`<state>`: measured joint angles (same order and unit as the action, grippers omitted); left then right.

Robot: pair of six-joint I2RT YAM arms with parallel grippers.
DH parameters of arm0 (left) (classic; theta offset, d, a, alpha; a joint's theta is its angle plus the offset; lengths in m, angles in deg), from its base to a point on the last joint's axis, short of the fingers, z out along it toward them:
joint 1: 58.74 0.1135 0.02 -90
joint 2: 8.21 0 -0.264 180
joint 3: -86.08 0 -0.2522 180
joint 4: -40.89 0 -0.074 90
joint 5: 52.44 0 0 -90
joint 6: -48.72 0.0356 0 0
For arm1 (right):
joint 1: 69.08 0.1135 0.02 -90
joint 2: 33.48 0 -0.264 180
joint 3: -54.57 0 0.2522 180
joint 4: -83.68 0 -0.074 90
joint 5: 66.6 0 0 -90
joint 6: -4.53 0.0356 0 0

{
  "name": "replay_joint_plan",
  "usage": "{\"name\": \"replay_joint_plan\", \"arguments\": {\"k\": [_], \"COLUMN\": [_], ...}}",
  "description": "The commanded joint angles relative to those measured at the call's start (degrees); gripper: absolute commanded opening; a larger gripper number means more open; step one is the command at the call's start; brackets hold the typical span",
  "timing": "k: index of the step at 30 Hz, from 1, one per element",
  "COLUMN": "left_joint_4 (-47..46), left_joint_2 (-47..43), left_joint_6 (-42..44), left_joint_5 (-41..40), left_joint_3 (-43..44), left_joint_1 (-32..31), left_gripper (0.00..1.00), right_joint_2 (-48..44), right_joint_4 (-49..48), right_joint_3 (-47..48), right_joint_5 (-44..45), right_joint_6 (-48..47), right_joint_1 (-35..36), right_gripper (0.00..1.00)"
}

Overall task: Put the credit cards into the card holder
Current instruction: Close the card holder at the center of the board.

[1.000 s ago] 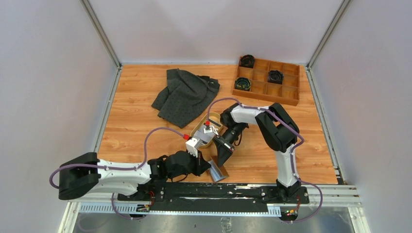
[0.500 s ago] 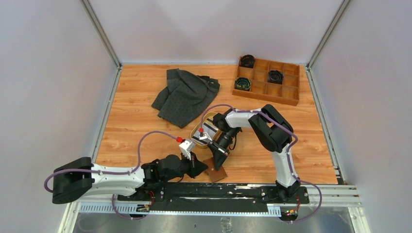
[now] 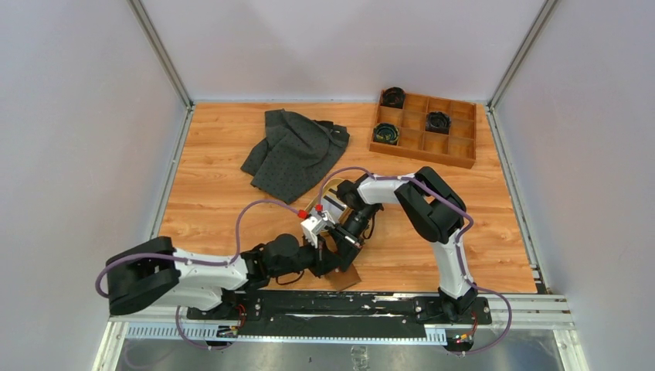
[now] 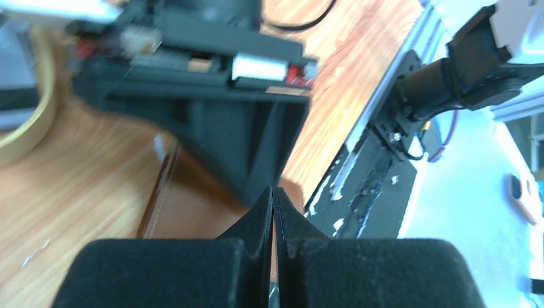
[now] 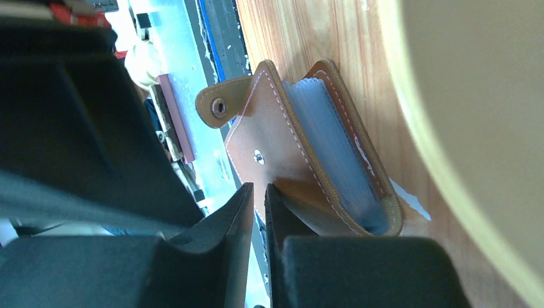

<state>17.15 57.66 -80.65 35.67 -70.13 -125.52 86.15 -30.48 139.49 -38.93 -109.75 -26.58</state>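
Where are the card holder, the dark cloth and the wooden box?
card holder (image 5: 276, 128): right wrist view, on its brown outer flap.
dark cloth (image 3: 293, 154): top view, on its middle.
wooden box (image 3: 421, 156): top view, on its near wall.

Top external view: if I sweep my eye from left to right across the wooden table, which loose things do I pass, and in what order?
Grey cloth → card holder → wooden compartment box. I left out the oval tray: the arms hide most of it.
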Motion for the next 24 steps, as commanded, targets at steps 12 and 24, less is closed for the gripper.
{"name": "replay_joint_plan", "arguments": {"k": [12,24], "left_joint_4": [-3.0,26.4], "left_joint_2": [3.9,-28.1], "left_joint_6": [-1.8,-4.3], "left_joint_5": [12.8,5.1], "left_joint_3": [7.1,1.3], "left_joint_1": [4.8,4.9], "left_gripper": [0.08,0.45], "right_joint_2": [-4.5,-17.8], "right_joint_4": [-0.9,2.9], "right_joint_3": [-0.5,0.1], "right_joint_5": [4.6,4.7], "right_joint_6": [-6.7,-19.5], "right_joint_1": [-5.3,-7.1], "right_gripper": [0.19,0.23]}}
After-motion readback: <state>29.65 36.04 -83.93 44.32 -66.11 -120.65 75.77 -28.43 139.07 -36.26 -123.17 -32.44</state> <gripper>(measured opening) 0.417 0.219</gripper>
